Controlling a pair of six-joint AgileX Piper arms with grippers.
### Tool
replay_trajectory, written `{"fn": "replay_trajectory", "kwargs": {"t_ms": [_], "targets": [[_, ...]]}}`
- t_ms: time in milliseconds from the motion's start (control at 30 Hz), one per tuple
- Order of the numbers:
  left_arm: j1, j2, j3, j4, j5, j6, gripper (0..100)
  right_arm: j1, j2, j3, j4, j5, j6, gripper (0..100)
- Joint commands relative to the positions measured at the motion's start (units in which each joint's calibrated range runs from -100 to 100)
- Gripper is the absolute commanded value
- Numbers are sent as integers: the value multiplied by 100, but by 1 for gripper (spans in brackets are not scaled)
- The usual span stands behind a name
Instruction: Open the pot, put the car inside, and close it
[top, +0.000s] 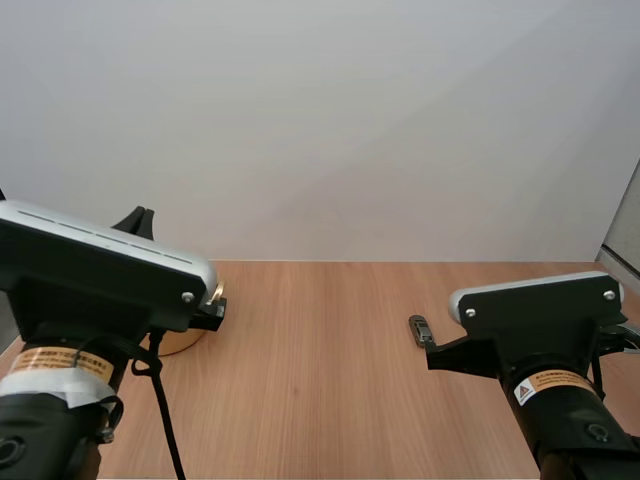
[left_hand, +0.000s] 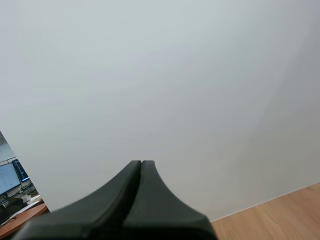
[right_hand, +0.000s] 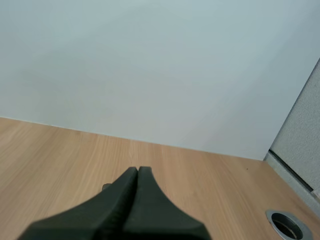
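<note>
**Left hand** (left_hand: 141, 166): clenched and empty. Its two black fingers lie pressed together as one dark wedge. The wedge points upward at the white wall (left_hand: 160, 75), above the far edge of the bench (left_hand: 287, 212). In the high view the fingertips stand just above the grey housing of the left arm (top: 100, 270).

**Right hand** (right_hand: 138, 172): clenched and empty. The fingers meet along their full length with nothing pinched between them. The wedge aims low across the wooden surface, toward the line where the bench meets the wall.

**Pot** (top: 192, 340): stands on the left side of the bench, directly beneath the left arm's housing, which hides most of it. Only a strip of its brass-coloured side shows past the housing's edge. From here I cannot tell whether the lid is on.

**Car** (top: 421, 329): a small dark toy lying flat on the right side of the bench. It sits just beside the forward left corner of the housing on the right arm (top: 540, 305). It is well apart from the pot, with bare wood between the two. Neither hand touches it.

**Cable hole** (right_hand: 285, 223): a metal-ringed opening set into the bench, near its right edge in the right wrist view.
</note>
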Motion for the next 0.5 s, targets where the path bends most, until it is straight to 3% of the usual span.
{"fn": "replay_trajectory", "kwargs": {"t_ms": [0,67,167,300,367,467], "targets": [[4,0,-1188,-580,2309,-430,0,23,25,-1396,-310,510,1,0],[4,0,-1200,-646,1978,-363,0,59,85,-1792,-396,761,1,0],[4,40,-1234,-592,1351,-496,0,72,161,-2366,53,1051,13,0],[12,1059,-1618,-530,2361,-516,0,72,429,-2694,227,1183,-204,0],[76,1741,-1810,-471,2748,-446,0,72,627,-2709,227,1405,-745,0],[279,2767,-2111,-449,2824,-372,0,72,917,-2709,257,2037,-1190,0]]}}
